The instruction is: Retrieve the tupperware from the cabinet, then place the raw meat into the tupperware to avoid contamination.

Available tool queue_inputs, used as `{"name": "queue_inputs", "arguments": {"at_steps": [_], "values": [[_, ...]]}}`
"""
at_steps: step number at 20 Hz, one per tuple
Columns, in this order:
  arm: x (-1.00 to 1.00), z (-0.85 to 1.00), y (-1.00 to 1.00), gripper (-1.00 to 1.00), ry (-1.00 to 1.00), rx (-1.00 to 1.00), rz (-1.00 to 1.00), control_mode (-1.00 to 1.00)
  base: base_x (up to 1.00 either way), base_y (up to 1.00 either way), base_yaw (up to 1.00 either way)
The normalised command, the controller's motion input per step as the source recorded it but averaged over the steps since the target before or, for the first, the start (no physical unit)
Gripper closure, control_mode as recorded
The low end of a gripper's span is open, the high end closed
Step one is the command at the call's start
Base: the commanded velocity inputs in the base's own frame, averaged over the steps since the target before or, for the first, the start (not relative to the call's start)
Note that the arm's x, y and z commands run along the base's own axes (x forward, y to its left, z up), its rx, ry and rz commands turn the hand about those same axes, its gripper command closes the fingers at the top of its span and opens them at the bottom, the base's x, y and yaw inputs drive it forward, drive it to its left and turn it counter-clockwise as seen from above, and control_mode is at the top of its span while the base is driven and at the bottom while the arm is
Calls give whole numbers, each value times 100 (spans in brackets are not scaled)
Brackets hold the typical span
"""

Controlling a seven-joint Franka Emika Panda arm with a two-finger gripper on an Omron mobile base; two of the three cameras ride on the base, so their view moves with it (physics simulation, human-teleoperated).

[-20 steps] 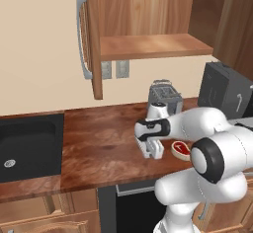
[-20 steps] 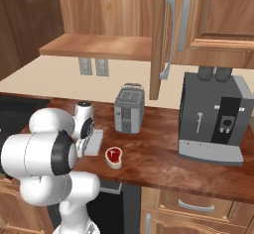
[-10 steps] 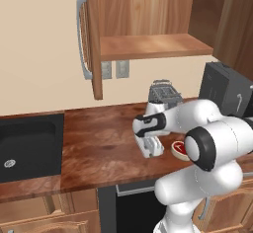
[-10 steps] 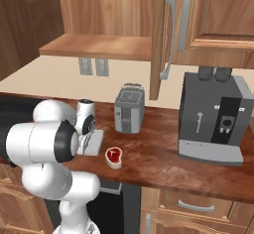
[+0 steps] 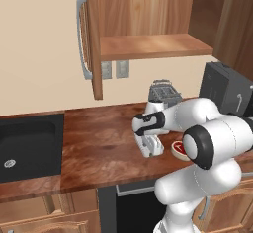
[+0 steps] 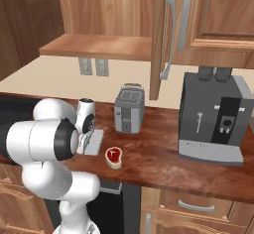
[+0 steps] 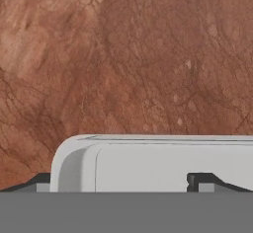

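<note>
The tupperware [image 7: 148, 165] sits flat on the brown worktop [image 5: 99, 143], right under the claw [image 7: 121, 182], whose two tips stand far apart, holding nothing. The raw meat [image 6: 113, 156] lies just beside it, in front of the toaster [image 6: 129, 108].

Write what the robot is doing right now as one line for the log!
tool: open, low over tupperware | tupperware: on counter, released | raw meat: on counter beside tupperware, not in it | cabinet: open
</note>
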Motion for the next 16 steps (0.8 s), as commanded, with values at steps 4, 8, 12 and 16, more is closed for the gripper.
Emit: {"name": "queue_inputs", "arguments": {"at_steps": [4, 8, 12, 16], "values": [[-3, 0, 0, -100, 0, 0, 0, -100, 0, 0, 0], [-8, 0, 0, -100, 0, 0, 0, -100, 0, 0, 0], [-15, 3, 0, -100, -1, 0, 0, -100, 0, 0, 0], [-20, 13, -3, -100, -2, 0, 0, -100, 0, 0, 0]]}}
